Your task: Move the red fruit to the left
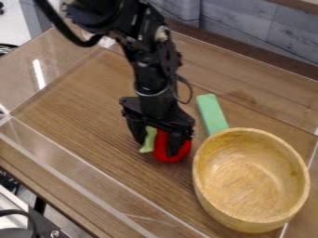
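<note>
The red fruit (173,149) is a small round bright red toy lying on the wooden table, with its light green stem piece (147,141) pointing left. My gripper (161,139) points straight down over it. The jaws stand open, one black finger on each side of the fruit and close to it. The gripper body hides the fruit's top. I cannot tell whether the fingers touch the fruit.
A wooden bowl (250,178) sits just right of the fruit, its rim close to the right finger. A flat light-green oblong block (213,114) lies behind the fruit. Clear plastic walls (50,139) fence the table at the left and front.
</note>
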Controlling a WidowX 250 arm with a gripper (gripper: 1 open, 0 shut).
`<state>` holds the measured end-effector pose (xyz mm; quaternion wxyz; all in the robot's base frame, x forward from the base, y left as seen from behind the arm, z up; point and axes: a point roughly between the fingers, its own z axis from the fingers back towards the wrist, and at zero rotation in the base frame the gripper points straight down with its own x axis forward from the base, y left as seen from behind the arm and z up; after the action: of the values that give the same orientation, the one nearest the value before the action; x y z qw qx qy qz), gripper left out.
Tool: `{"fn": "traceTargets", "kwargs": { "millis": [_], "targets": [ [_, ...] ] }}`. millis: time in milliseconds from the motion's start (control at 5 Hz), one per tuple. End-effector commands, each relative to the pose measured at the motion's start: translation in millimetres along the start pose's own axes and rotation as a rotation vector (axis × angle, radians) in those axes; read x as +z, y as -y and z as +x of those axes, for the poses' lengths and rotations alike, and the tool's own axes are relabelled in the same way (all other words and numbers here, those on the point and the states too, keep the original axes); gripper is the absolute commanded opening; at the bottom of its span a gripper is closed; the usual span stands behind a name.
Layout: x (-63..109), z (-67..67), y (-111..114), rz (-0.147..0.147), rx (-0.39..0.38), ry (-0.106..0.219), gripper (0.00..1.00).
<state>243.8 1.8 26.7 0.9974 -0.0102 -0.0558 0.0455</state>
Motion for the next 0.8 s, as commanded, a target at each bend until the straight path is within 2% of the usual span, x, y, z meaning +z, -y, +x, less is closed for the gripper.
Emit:
{"fn": "traceTargets", "kwargs": {
  "millis": [0,200,400,600],
  "targets": [
    [-6.2,13.7,6.0,0.011,0.083,0.016,1.00],
    [-8.4,15.8,0.9,0.013,0.097,0.016,0.00],
    [-10.1,15.7,-3.8,0.018,0.114,0.009,0.00],
    [8.9,23.8,-12.2,-0.001,0.107,0.013,0.00]
  ]
}}
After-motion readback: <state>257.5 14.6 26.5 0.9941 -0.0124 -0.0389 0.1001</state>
